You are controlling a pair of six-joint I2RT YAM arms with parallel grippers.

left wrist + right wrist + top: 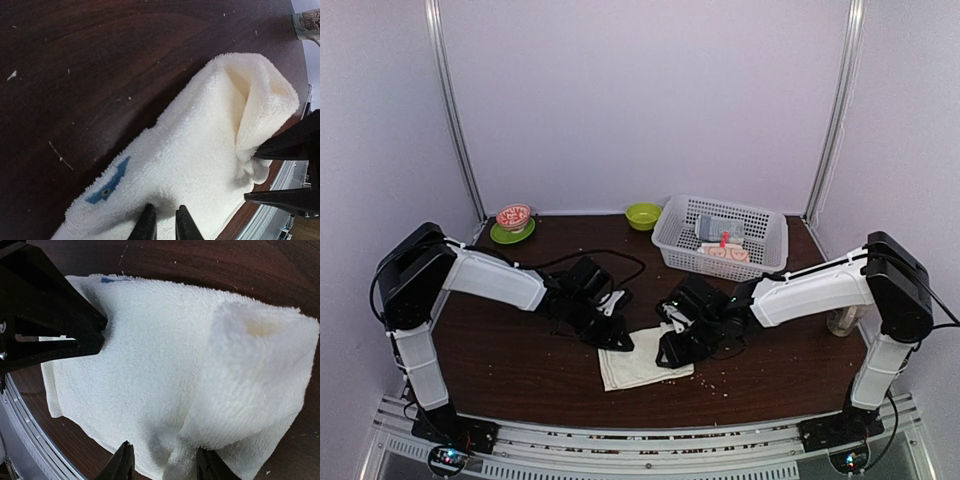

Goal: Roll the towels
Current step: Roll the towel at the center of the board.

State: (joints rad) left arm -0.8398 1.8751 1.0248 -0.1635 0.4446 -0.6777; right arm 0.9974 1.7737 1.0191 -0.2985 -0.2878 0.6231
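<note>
Right wrist: towel (165, 340) looked soft, limp, light. Left end effector (165, 222) slightly open over towel; right end effector (165, 462) half-open, empty. Best hold: roll ends.

No word, number or brand name can be read in any view. The nearest thing to a sign is a small blue mark (107, 184) on the plain cream-white towel (200, 165), which lies on the dark surface (75, 75). It is a slanted blue shape with a little dark dot in it, and I can make out no letters on it. In the white basket (667, 240) the other towel (725, 252) carries orange-pink cartoon faces; these are drawings only, too small to show any writing. The bowl (513, 215) on the green plate (498, 236) has a red pattern, which is also not legible as text.
</note>
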